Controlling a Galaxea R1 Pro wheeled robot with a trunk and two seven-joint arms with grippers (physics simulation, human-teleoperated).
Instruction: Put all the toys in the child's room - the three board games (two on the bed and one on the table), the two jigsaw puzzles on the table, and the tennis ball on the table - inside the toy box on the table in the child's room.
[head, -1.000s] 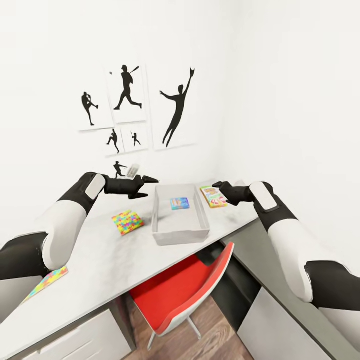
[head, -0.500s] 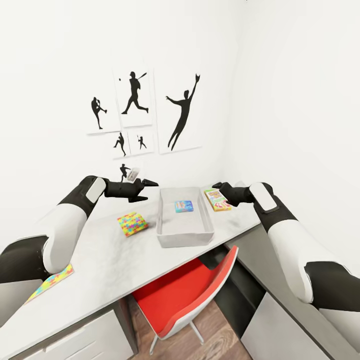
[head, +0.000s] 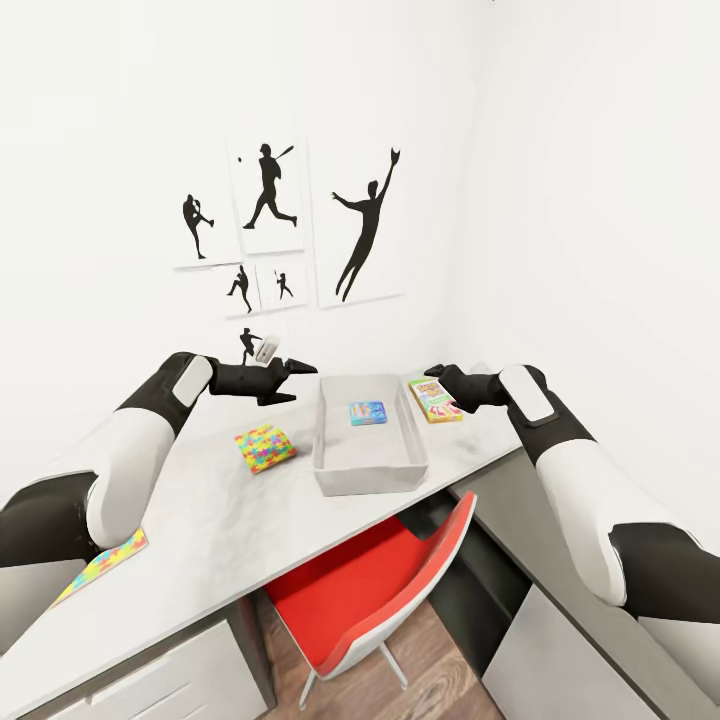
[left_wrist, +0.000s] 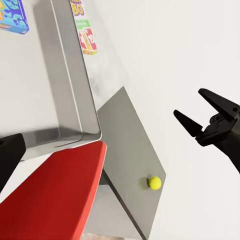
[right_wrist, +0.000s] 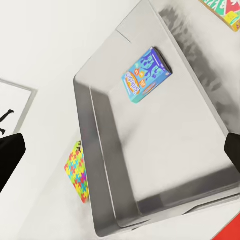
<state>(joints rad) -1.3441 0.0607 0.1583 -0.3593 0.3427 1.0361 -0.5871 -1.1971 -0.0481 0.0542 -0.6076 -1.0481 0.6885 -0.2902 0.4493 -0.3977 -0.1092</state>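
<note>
Toy box (head: 370, 440), grey, lidless, sloping walls, standing on the white table (head: 220, 540) near its inner corner; contents: one blue board game (head: 367, 413) lying flat on the floor of the box toward its far end, label illegible. Same box in right wrist view (right_wrist: 150, 165) with the blue game (right_wrist: 146, 75) inside. Outside the box, on its right: second board game (head: 434, 398), orange-green with red markings, flat on the table just beside the box wall; lettering too small to read. On the box's left: jigsaw puzzle (head: 264, 447), multicoloured, near the box but apart from it. Second jigsaw puzzle (head: 100, 564), well apart from the box at the table's near left end, partly behind the left arm. Tennis ball (left_wrist: 154, 182), yellow-green, resting on a grey surface beyond the box's end in the left wrist view. Red chair (head: 370, 590) tucked in front of the box below the table edge. Left gripper (head: 288, 380), above the table left of the box, jaws parted, empty. Right gripper (head: 436, 376), over the orange-green game, jaws parted, empty. Black silhouette sports pictures (head: 290, 225) on the wall behind the box.
</note>
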